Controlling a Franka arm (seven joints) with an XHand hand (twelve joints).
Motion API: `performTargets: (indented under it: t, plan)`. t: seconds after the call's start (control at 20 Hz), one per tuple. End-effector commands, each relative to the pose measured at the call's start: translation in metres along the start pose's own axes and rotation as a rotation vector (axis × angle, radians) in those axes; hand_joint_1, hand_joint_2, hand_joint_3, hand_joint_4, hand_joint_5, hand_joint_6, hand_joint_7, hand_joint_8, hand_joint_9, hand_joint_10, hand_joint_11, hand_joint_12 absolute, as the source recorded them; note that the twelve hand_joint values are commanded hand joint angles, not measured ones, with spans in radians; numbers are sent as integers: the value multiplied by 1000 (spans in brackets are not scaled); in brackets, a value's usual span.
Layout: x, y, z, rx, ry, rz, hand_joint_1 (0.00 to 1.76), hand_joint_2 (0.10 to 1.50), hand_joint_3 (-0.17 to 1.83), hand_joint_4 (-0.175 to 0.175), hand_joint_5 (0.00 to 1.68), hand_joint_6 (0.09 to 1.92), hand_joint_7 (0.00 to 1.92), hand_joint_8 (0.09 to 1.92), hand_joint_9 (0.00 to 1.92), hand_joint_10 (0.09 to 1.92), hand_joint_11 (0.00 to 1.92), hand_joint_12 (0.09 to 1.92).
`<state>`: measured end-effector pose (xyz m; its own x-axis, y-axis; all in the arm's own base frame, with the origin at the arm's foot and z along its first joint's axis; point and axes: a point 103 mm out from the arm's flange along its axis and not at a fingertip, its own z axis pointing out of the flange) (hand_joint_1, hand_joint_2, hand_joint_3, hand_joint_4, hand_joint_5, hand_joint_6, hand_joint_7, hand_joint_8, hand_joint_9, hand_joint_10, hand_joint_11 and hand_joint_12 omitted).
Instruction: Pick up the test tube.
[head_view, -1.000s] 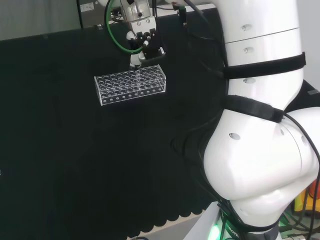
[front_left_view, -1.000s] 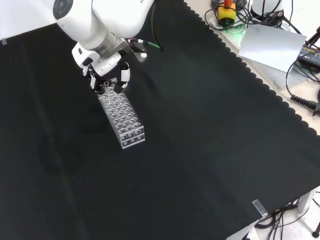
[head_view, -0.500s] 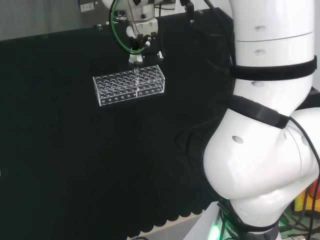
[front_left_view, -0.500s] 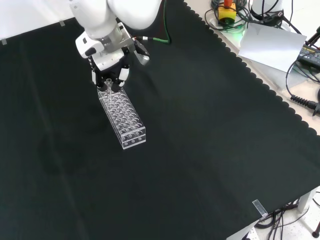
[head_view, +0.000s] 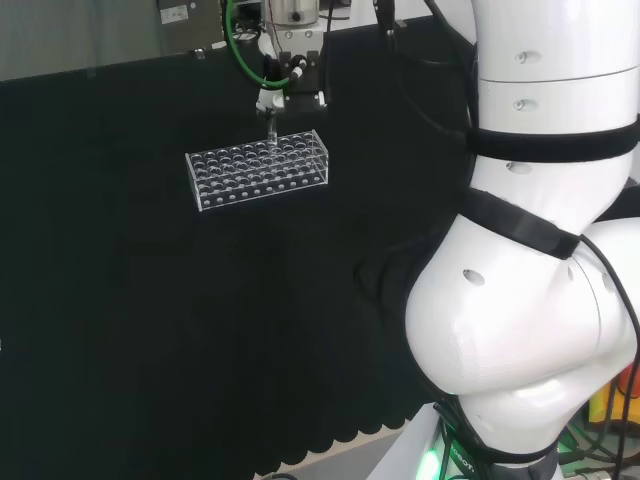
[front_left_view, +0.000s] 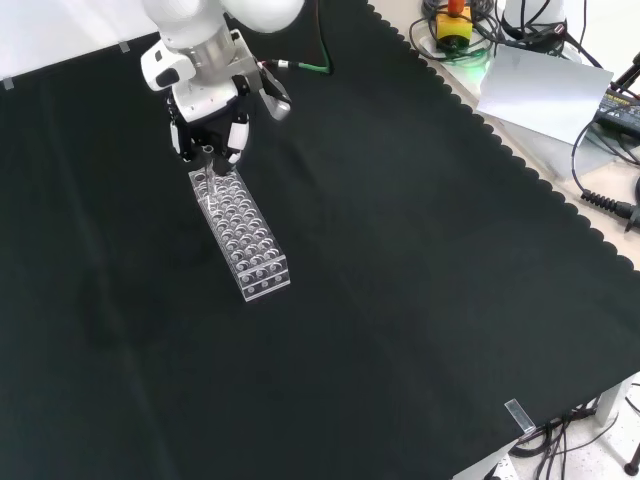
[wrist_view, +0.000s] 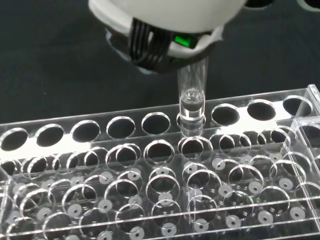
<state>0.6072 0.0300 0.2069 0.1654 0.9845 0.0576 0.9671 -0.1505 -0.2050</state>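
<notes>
Overhead, the hand (head_view: 283, 78) hangs above the far long edge of a clear plastic rack (head_view: 259, 168), as the head view has it. Its fingers are curled in and pinch the upper part of the test tube (head_view: 270, 131), a thin clear tube that hangs upright below them. The tube's lower end sits at about the level of the rack's top plate, over a hole in the edge row.

Front view: the hand (front_left_view: 207, 125) comes down from the top of the view to the upper end of the rack (front_left_view: 242, 236). The rack lies at a slant on the black cloth of the desk (front_left_view: 420, 300), its long side running down and to the right. Black fingertips close in on either side of the tube (front_left_view: 208, 163).

Wrist view: the tube (wrist_view: 192, 95) stands upright just under the blurred white part of the hand (wrist_view: 165, 22). Its rounded bottom is right at a hole in the outermost row of the rack (wrist_view: 150, 185); I cannot tell whether it is a little inside the hole or just clear of it. The rack has a top plate with rows of round holes, and a lower plate with matching small seats shows through it. The holes around the tube look empty.

Beyond the scalloped edge of the cloth, at the upper right of the front view, lie cables (front_left_view: 600, 190) and a grey sheet (front_left_view: 540, 90).
</notes>
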Motion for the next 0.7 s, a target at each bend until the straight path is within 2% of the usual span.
performTargets:
  t: [0.05, 0.25, 0.7]
  plan:
    - [-8, -1, -16, 45, 89, 28, 1233, 672, 586, -175, 1353, 483, 1752, 412, 1714, 524, 1349, 804]
    - [-13, -3, -31, 44, 132, 41, 1233, 668, 593, -175, 1354, 485, 1754, 410, 1716, 525, 1351, 804]
    - [-15, -15, -75, -7, 155, 18, 1234, 659, 607, -175, 1355, 488, 1756, 406, 1714, 527, 1349, 806]
